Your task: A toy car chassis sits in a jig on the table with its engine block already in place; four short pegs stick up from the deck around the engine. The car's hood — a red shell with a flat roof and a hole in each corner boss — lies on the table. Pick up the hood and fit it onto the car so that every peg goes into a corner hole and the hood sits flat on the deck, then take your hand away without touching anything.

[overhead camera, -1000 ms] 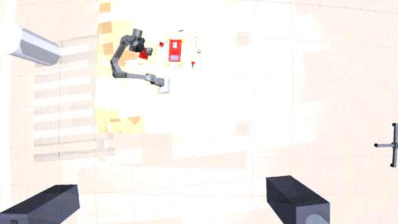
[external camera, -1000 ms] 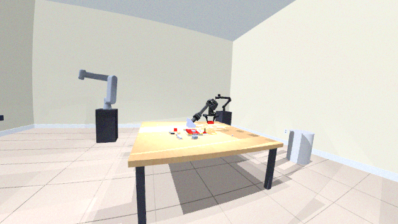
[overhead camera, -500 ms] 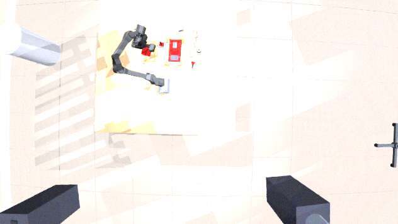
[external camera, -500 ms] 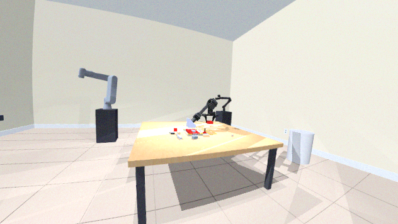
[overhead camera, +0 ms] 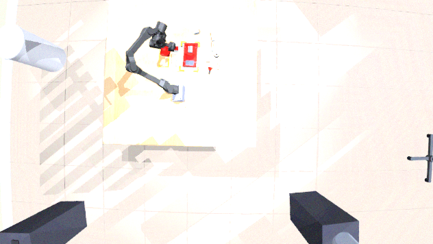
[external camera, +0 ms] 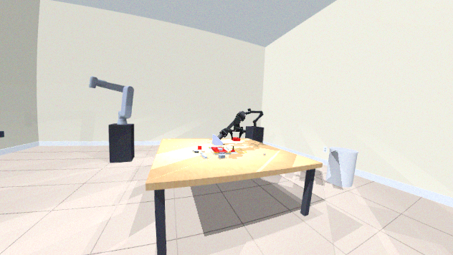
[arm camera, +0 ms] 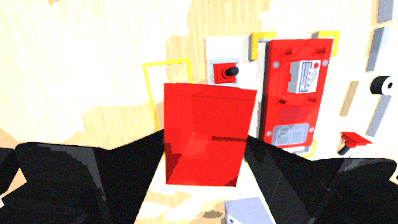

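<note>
We see the claw (arm camera: 205, 145) clamped on the red hood (arm camera: 207, 132) — lifted off the surface (external camera: 229, 172), near its far edge, just beside the chassis (arm camera: 295, 95) in its jig.

The tool (arm camera: 205, 150), clamped on the hood (arm camera: 207, 132), hangs above the worktop (external camera: 201, 172) just beside the chassis (arm camera: 295, 95). A small red block with a black knob (arm camera: 226, 72) stands between them — close by. Loose parts (arm camera: 356, 140) crowd the chassis's far side.
</note>
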Robot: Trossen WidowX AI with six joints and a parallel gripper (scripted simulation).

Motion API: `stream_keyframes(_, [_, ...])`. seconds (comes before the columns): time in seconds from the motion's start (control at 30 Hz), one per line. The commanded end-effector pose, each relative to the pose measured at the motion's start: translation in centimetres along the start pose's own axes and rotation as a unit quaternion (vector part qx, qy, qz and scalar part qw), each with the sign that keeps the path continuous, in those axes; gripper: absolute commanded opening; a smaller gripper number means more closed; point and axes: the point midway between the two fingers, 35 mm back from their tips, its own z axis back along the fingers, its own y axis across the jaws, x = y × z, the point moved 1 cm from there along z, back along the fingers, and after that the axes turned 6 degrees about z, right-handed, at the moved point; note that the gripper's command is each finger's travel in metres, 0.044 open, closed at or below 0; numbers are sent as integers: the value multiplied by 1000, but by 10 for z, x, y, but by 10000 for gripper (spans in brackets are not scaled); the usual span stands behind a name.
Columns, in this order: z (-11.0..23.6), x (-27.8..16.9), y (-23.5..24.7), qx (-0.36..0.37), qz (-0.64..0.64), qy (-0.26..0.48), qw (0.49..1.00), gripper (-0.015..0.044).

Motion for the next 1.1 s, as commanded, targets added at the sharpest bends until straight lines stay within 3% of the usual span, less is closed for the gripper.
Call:
stream_keyframes(0.0, [-1,9,-15,-2,8,2,1000,0])
stream_keyframes(1.07, [-5,53,-141,1,61,3,998,0])
